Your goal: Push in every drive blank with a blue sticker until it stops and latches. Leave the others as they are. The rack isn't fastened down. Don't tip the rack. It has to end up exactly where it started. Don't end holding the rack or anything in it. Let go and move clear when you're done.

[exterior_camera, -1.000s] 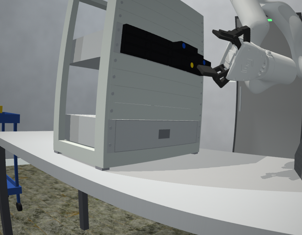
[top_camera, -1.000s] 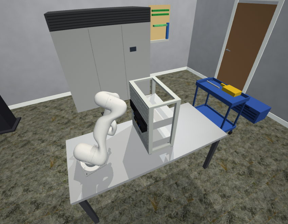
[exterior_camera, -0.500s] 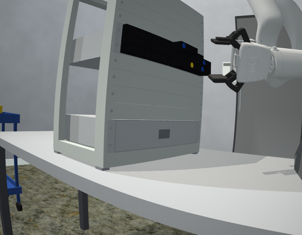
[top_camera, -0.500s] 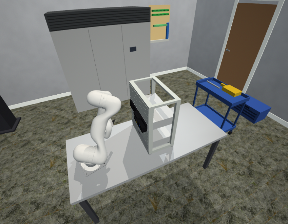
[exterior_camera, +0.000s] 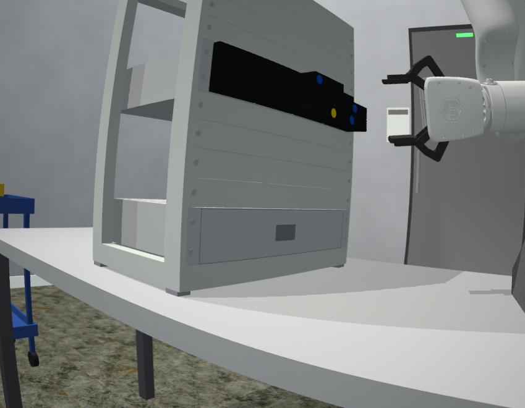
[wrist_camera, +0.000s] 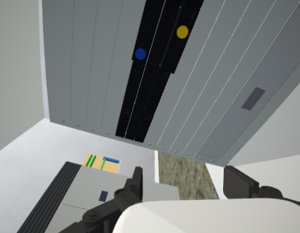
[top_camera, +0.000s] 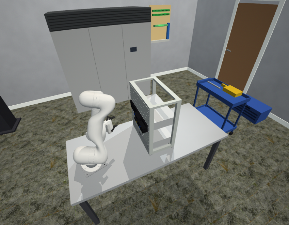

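The grey rack (top_camera: 154, 113) stands on the table, its front panel facing my arm. A block of black drive blanks (exterior_camera: 289, 94) fills its upper bay. In the exterior view the blanks at the right end stick out: one with a blue sticker (exterior_camera: 319, 78), one with a yellow sticker (exterior_camera: 333, 113), and two more blue stickers (exterior_camera: 354, 108) (exterior_camera: 352, 119) at the far right. The wrist view shows one blue sticker (wrist_camera: 140, 54) and the yellow sticker (wrist_camera: 182, 32). My gripper (exterior_camera: 396, 110) (wrist_camera: 183, 180) is open and empty, level with the blanks and a short way clear of the rack.
A grey drawer panel (exterior_camera: 271, 232) sits at the rack's bottom. A blue cart (top_camera: 220, 101) with a yellow box stands beyond the table's far end. A large grey cabinet (top_camera: 100, 53) stands behind my arm.
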Controlling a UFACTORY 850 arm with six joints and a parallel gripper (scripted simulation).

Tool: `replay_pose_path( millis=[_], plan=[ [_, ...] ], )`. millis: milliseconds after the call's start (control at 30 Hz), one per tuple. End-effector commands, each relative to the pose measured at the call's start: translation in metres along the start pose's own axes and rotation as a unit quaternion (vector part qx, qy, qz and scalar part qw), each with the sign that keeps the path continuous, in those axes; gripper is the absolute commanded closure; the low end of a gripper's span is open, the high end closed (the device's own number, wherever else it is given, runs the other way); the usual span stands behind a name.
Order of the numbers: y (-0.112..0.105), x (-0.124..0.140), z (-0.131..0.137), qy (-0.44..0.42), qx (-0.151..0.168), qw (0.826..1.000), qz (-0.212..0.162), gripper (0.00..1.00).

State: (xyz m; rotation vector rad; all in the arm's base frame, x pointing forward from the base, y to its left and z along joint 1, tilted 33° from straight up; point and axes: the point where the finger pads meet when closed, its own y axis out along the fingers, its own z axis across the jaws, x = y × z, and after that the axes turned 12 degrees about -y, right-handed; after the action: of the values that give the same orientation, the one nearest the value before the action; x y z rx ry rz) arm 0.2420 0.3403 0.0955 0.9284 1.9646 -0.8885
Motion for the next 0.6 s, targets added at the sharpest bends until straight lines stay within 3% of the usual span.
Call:
replay_pose_path(
  millis=[0,100,567],
  plan=[
    [-0.018,-0.029,0.010,0.040,0.025,0.997,0.059,0.00],
    [-0.022,-0.035,0.012,0.047,0.028,0.996,0.071,0.00],
    [-0.076,-0.106,0.030,0.127,0.036,0.970,0.206,0.00]
  ],
)
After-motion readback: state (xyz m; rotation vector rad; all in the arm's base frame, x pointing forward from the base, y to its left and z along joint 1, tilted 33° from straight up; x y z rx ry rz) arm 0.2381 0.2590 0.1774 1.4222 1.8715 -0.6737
